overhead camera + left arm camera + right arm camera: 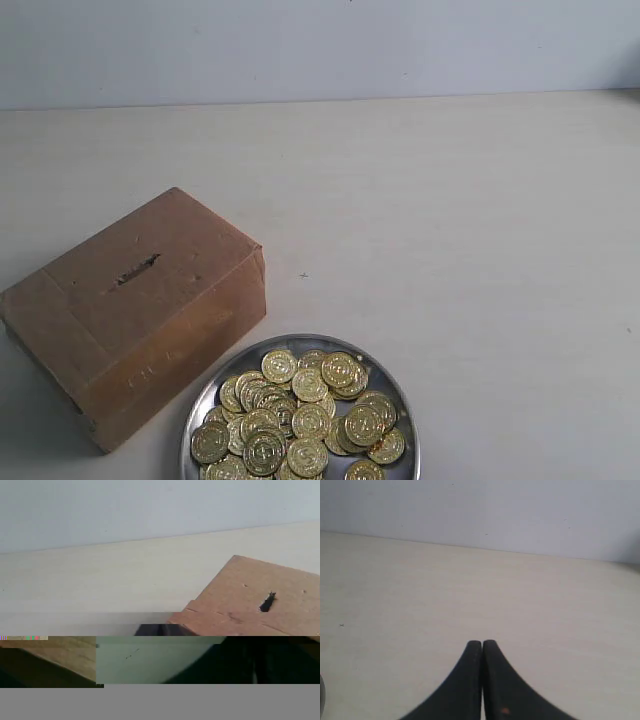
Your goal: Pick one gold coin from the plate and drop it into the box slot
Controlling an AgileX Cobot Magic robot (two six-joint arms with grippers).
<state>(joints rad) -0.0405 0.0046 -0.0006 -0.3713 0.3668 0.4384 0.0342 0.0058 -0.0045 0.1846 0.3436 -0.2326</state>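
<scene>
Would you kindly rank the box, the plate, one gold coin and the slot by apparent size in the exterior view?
1. box
2. plate, though cropped by the frame
3. gold coin and slot: unsure; slot longer, much thinner

The plate (pixel 300 340), just beside the box (pixel 150 310), is running off the edge of the exterior view, so the front part of its rim and the outermost coins (pixel 310 420) are going unseen. The stamping on the coins is showing too small to read.

In the left wrist view a wide band is breaking up into smeared blocks and flat grey. It is swallowing part of the box, which the frame's side is also cropping. The left end effector (pixel 255 660) is showing there only as dark smears, its jaws impossible to read.

The right end effector (pixel 482 645) is being cropped, leaving only its fingertip ends showing. A grey sliver (pixel 321 695) at that frame's edge is giving too little to name.
</scene>
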